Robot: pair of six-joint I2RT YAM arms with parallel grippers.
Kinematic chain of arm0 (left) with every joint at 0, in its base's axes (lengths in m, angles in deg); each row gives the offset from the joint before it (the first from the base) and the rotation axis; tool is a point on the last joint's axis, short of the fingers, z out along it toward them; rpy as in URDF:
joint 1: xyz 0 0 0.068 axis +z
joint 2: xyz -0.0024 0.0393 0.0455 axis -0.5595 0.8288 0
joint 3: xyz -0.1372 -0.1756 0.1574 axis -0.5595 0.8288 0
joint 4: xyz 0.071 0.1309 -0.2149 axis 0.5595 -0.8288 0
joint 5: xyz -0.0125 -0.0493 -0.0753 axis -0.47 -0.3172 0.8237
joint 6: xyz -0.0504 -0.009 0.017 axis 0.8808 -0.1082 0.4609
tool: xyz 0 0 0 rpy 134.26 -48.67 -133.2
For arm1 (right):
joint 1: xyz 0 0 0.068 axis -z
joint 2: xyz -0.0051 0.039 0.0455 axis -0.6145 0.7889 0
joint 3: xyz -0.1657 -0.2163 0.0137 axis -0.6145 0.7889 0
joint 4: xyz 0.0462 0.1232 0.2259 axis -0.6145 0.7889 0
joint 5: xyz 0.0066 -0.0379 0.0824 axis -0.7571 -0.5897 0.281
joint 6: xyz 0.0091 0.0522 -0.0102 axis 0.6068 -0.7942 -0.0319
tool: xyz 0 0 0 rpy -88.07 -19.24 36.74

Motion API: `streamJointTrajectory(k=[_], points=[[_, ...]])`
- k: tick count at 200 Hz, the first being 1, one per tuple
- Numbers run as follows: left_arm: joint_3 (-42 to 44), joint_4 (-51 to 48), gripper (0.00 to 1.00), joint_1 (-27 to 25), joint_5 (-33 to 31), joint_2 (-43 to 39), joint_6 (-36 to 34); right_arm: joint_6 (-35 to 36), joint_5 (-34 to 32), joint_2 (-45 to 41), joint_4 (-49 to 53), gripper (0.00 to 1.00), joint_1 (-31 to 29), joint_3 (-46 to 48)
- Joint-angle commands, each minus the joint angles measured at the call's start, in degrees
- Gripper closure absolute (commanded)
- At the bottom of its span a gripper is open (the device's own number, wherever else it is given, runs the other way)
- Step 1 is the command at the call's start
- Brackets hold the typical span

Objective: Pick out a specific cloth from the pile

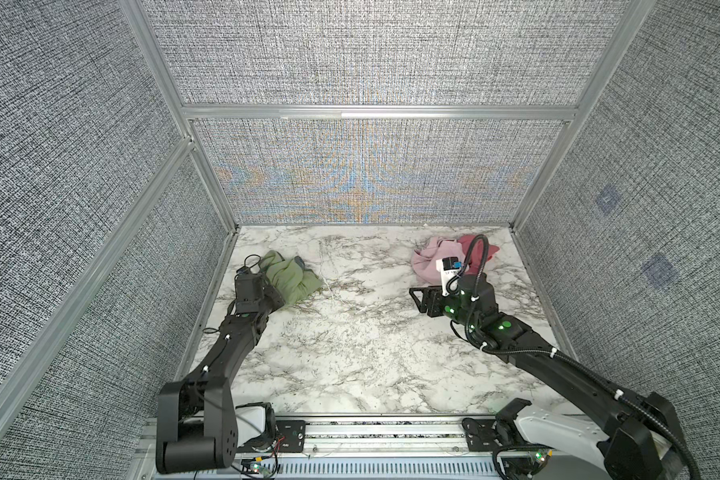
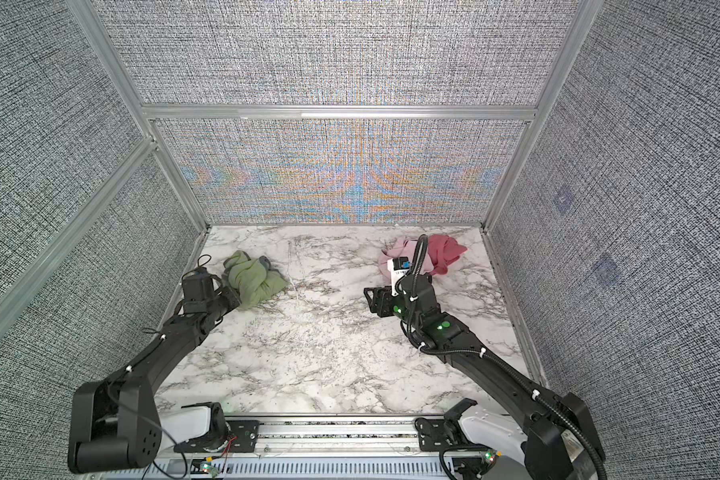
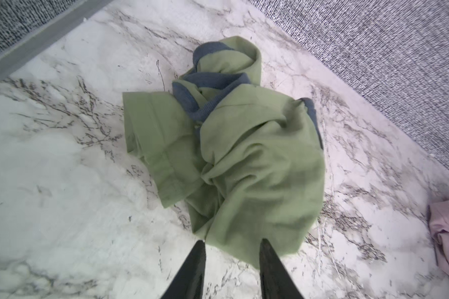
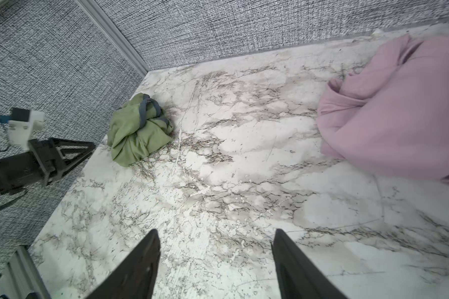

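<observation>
Three cloths lie on one white marble tabletop. One olive-green cloth sits alone at ten o'clock. The other two lie touching at two o'clock: one pale pink cloth and one dark rose-red cloth. There are two black robot arms, the left arm at seven o'clock and the right arm at five o'clock. Each carries one gripper, making two: the left gripper and the right gripper.

Both arms stretch forward. The left arm reaches low, its left gripper narrowly parted and empty. The right arm bends its wrist leftward, its right gripper spread wide, empty.
</observation>
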Motion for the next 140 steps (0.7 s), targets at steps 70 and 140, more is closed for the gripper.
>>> streamJointTrajectory(k=[70, 140], points=[[15.6, 25.0, 0.49, -2.4, -6.1, -19.3, -11.5, 13.0, -22.0, -6.4, -2.3, 0.28, 13.0, 7.3], [17.2, 40.2, 0.38, -2.1, -18.0, -6.8, -15.9, 15.6, -27.7, 3.4, -26.4, 0.19, 26.6, 18.2]])
